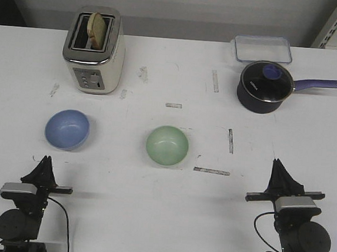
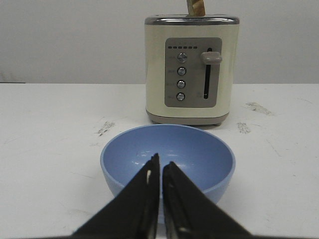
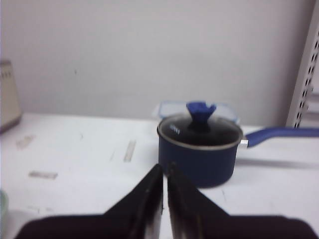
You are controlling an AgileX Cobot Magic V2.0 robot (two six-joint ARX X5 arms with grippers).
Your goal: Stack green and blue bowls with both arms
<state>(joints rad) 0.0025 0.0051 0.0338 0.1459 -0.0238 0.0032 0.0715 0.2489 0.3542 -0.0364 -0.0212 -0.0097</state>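
Note:
The pale blue bowl (image 1: 66,129) sits upright and empty on the white table at the left. The pale green bowl (image 1: 167,146) sits upright and empty near the middle. My left gripper (image 1: 46,161) is shut and empty at the near left, just short of the blue bowl; in the left wrist view the blue bowl (image 2: 199,149) lies right beyond my closed tips (image 2: 160,162). My right gripper (image 1: 278,165) is shut and empty at the near right, well right of the green bowl. In the right wrist view its tips (image 3: 165,169) point at the saucepan.
A cream toaster (image 1: 94,50) holding a slice of bread stands at the back left. A dark lidded saucepan (image 1: 265,86) with a purple handle and a clear lidded container (image 1: 263,49) sit at the back right. Tape marks (image 1: 212,171) dot the table.

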